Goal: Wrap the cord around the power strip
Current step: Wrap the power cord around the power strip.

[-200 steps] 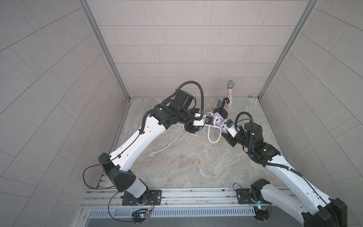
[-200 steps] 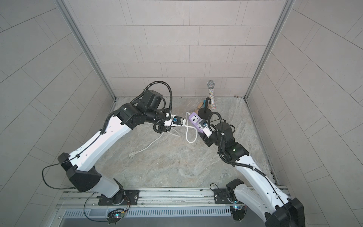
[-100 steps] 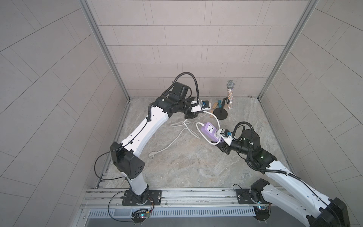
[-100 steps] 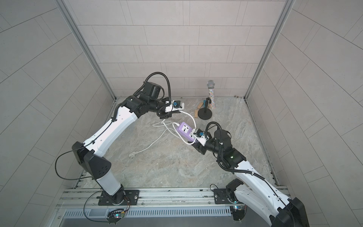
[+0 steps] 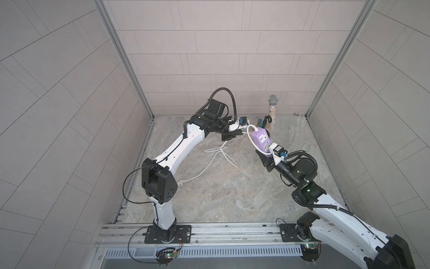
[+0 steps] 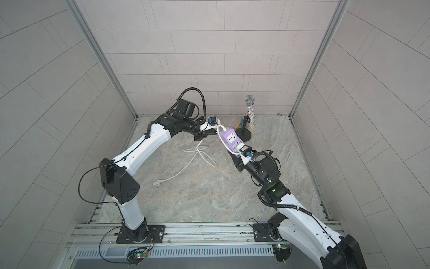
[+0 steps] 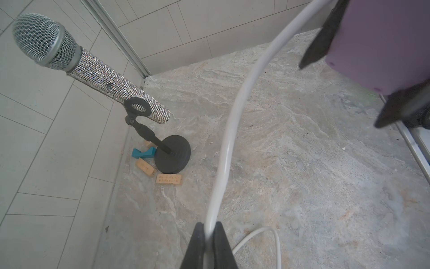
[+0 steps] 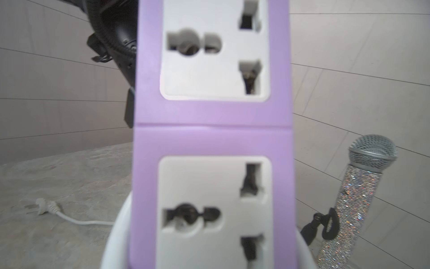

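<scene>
The lavender power strip (image 5: 261, 138) (image 6: 230, 139) hangs above the floor, socket faces up, with my right gripper (image 5: 265, 152) (image 6: 235, 151) shut on its near end. In the right wrist view the power strip (image 8: 211, 125) hides the fingers. The white cord (image 5: 250, 130) leaves the strip's far end, and a turn of it runs along the strip's side. My left gripper (image 5: 242, 133) (image 7: 209, 227), just left of the strip, is shut on the cord (image 7: 232, 116). The slack lies on the floor (image 5: 218, 153) and ends in the plug (image 5: 181, 185) (image 8: 43, 206).
A glittery microphone (image 5: 272, 111) (image 7: 93, 69) stands on a black round-based stand (image 6: 245, 135) at the back wall, just behind the strip. Small wooden blocks (image 7: 168, 179) and a teal block (image 7: 143, 152) lie by its base. Tiled walls close in three sides.
My left gripper carried the cord back toward the rear wall. My right gripper swung the strip down toward the front, then back out, and cord now runs along the strip's side.
</scene>
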Robot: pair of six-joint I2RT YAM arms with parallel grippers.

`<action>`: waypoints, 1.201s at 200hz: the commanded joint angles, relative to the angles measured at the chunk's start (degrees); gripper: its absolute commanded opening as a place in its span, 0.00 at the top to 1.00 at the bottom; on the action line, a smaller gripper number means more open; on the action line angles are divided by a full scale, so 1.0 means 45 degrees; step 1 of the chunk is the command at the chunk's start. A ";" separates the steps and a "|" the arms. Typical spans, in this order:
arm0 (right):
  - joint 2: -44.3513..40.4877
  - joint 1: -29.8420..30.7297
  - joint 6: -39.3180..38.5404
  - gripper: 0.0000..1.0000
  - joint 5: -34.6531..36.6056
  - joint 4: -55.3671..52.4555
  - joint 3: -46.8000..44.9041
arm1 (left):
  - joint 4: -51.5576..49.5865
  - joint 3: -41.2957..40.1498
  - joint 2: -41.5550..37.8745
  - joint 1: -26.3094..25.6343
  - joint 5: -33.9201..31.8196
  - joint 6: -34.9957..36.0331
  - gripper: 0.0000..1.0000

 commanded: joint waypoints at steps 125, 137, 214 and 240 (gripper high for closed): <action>-0.0218 -0.3636 0.2264 1.00 0.5815 -0.1972 0.1833 | 0.3738 -0.7182 -0.3927 0.0470 -0.2467 -0.1209 1.00; -0.0145 -0.3682 0.2115 1.00 0.5915 -0.2430 0.2021 | 0.3340 -0.7313 -0.4250 0.0447 -0.1915 -0.0990 1.00; 0.1522 -0.2690 0.0489 1.00 0.4205 -0.5846 0.3363 | 0.0377 -0.5372 -0.5185 -0.1964 -0.0820 0.1260 1.00; 0.1944 -0.1606 -0.0617 1.00 0.4318 -0.6937 0.3500 | -0.0278 -0.4370 -0.5289 -0.2287 -0.1031 0.1939 1.00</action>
